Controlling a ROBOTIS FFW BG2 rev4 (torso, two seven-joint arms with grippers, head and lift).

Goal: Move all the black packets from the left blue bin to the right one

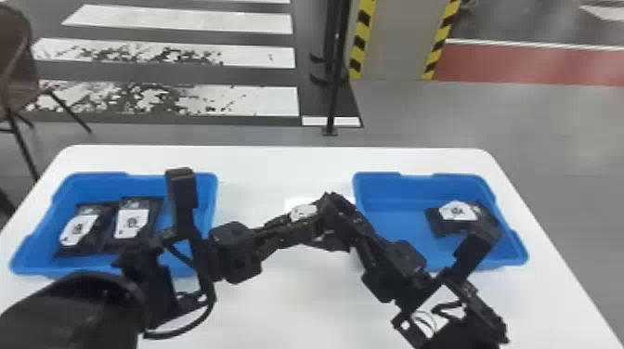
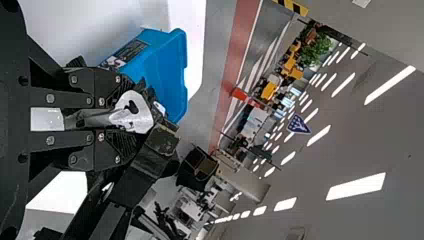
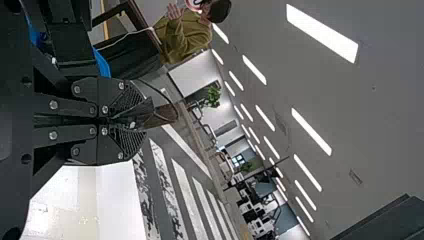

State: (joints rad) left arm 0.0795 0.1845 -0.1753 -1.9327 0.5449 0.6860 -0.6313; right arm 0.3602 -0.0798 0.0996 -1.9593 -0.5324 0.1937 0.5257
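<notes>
Left arm (image 1: 79,306) angles inward, left tool (image 1: 314,222) clamped around a black packet (image 1: 302,212); facing it, right tool (image 1: 332,214) pinches the packet's edge.

Large, open indoor hall, laid out like a workshop or test floor. Long rectangular white lights (image 2: 356,186) are shining in rows on a high grey ceiling (image 2: 360,145). On the smooth grey floor (image 1: 394,120), worn white crosswalk stripes (image 1: 185,21) and a broad brick-red band (image 1: 524,62) are marking out road-like zones, and a grey pillar (image 1: 404,37) is bearing yellow-and-black hazard edging (image 1: 359,42). A white rounded-corner table (image 1: 278,315) is standing in the foreground; farther off, orange furnishings (image 2: 270,90) and a leafy green plant (image 2: 316,49) are occupying the hall.
</notes>
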